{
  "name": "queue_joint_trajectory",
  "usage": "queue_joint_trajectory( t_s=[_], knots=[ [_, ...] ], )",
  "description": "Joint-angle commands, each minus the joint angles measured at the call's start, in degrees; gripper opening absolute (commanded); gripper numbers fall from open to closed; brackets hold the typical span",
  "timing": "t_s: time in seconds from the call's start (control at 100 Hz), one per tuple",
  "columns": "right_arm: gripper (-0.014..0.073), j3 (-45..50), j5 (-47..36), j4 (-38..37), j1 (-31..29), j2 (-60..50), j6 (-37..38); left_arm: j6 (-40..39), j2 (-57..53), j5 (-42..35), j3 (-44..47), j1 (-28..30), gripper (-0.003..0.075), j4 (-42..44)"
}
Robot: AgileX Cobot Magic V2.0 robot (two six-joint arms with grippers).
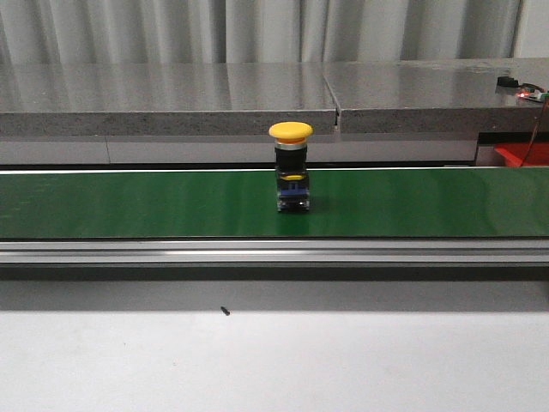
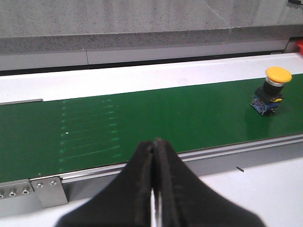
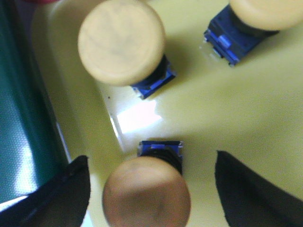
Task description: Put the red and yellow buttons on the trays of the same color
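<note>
Right gripper [image 3: 150,189] gapes wide, one yellow button [image 3: 147,196] loose between my fingers, two others [image 3: 122,42] beyond.

Front and left-wrist views: shared conveyor belt [image 1: 129,202]

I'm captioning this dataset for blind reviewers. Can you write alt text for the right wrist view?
Three yellow mushroom-head push buttons with blue bases sit on a glossy yellow tray: one between the open right gripper's dark fingers, untouched by them, one beyond it, and one partly out of frame. A green conveyor belt runs along the tray's edge.
</note>
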Motion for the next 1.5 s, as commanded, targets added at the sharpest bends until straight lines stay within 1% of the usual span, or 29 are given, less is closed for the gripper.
queue_joint_trajectory(
  t_s=[0.0,0.13,0.27,0.34,0.51,0.67,0.91,1.03,1.26,1.49],
  knots=[
    [0.0610,-2.8,1.0,0.8,-0.3,-1.7,0.0,-0.6,0.3,-3.5,-1.5,-0.5,-0.0020,-1.6],
    [0.0610,-3.2,2.2,1.3,-0.3,-4.1,0.0,-0.6,0.3,-3.5,-1.5,-0.5,-0.0020,-1.6],
    [0.0610,-3.2,3.8,2.4,-0.2,-9.4,0.0,-0.6,0.3,-3.5,-1.5,-0.5,-0.0020,-1.6],
    [0.0610,-3.2,5.0,2.7,0.8,-12.4,0.0,-0.6,0.3,-3.5,-1.5,-0.5,-0.0020,-1.6],
    [0.0610,-3.2,7.1,2.7,6.6,-18.2,-0.2,-0.6,0.3,-3.5,-1.5,-0.5,-0.0020,-1.6],
    [0.0601,-5.2,10.0,2.6,14.3,-19.2,-0.7,-0.6,0.3,-3.5,-1.5,-0.5,-0.0020,-1.6],
    [0.0599,-10.8,10.0,2.6,25.5,-17.6,-0.7,-0.6,0.3,-3.5,-1.5,-0.5,-0.0020,-1.6],
    [0.0599,-13.3,10.0,2.3,29.2,-15.2,-0.7,-0.6,0.3,-3.5,-1.5,-0.5,-0.0020,-1.6],
    [0.0599,-17.5,10.5,-1.1,37.3,-7.9,-0.7,-0.6,0.3,-3.5,-1.5,-0.5,-0.0020,-1.6],
    [0.0599,-21.1,9.6,-1.2,42.9,-1.5,-0.7,-0.6,0.3,-3.5,-1.5,-0.5,-0.0020,-1.6]
  ],
)
